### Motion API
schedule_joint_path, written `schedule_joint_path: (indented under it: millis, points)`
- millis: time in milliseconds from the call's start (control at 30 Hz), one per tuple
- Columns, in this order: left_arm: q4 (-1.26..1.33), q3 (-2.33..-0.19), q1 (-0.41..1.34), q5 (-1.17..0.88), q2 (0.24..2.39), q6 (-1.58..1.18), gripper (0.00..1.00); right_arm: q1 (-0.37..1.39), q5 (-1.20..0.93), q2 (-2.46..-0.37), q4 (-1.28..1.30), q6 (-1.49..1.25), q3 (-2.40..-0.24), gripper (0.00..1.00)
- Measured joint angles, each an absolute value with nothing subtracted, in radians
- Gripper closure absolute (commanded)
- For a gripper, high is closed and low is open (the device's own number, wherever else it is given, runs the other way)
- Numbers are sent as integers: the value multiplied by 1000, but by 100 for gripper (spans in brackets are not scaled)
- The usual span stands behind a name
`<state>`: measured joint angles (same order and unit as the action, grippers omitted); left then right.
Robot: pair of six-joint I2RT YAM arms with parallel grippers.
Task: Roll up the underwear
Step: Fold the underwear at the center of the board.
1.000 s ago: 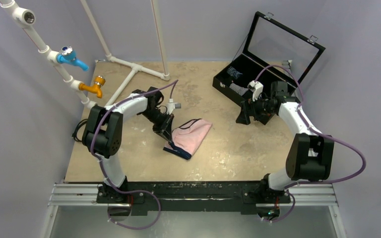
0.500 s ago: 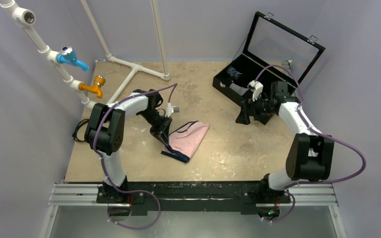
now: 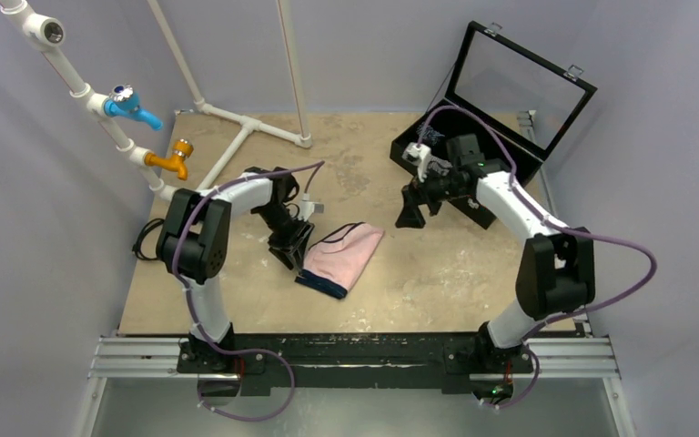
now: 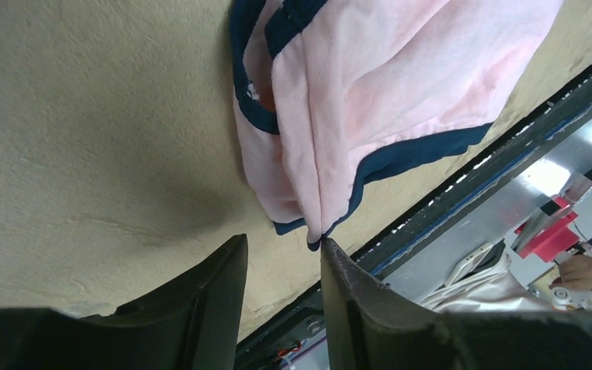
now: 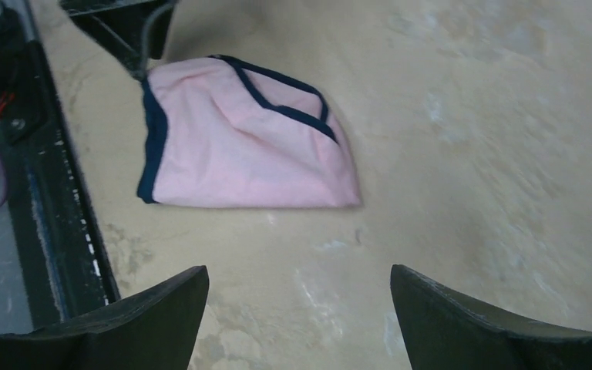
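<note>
Jaws slightly parted on left gripper point(image 4: 284, 248), wide on right gripper point(image 5: 299, 276) (both empty); underwear point(image 3: 346, 255) looks limp, light: pinch its navy-trimmed corner.

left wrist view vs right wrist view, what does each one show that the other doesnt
Only the left wrist view shows the left tool slightly open and empty, just off a corner of the pale pink fabric underwear with navy trim. Only the right wrist view shows the right tool wide open, plus the folded underwear's whole outline. Both show the underwear lying on the tan table beside the left tool.
</note>
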<state>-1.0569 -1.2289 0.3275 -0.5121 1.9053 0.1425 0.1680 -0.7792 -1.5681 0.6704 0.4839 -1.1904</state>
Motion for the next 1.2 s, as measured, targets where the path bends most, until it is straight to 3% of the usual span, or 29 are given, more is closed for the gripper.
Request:
schedule_joint_path:
  millis: [233,500,800,1200]
  points:
    - [-993,-1150,327,-527,1759,183,60,355,-914,-1756,686,519,-1320,13]
    - [-919,-1064,327,-701,1583,257,60,421,-1009,-1922,684,527,-1369,15]
    - [-925,-1122,327,-940,1810,294,60,443,-1050,-2063,688,535,-1426,16]
    - [-895,-1161,327,-821,1965,154,60,443,-968,-2127,648,446,-1484,15]
